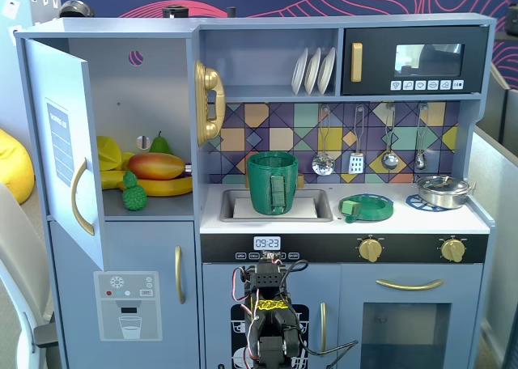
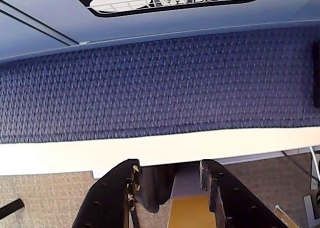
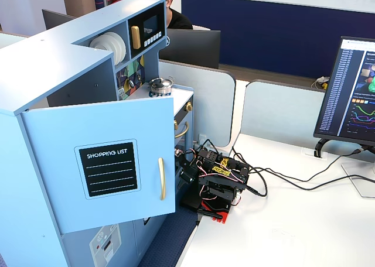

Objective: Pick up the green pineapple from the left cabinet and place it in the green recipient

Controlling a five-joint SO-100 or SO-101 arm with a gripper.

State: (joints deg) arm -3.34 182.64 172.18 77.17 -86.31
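Wrist view shows the gripper (image 2: 170, 175) aimed down at blue carpet and a white table edge, its jaws held apart with nothing between them. The arm (image 1: 271, 320) is seen folded low against the kitchen's lower front, at 6 o'clock in a fixed view, which reads as a parked pose with the reach not yet begun.

The pineapple (image 1: 133, 194) sits at the front lip of the cabinet (image 1: 121, 126) shelf, at 9 o'clock from the cup (image 1: 273, 183). It is touching or just beside a banana (image 1: 162, 187), with a mango (image 1: 156, 166) behind it. Being the frontmost fruit, it is probably the easiest to take without disturbing the rest.

The door (image 1: 65, 142) is swung fully open toward the viewer, so the shelf mouth is left clear. Its free edge and gold handle stand at 9 o'clock of the opening and could be clipped by a wide swing. The cup stands upright in the sink, mouth open upward, with free room above it and a flat dish (image 1: 366, 207) at its 3 o'clock.
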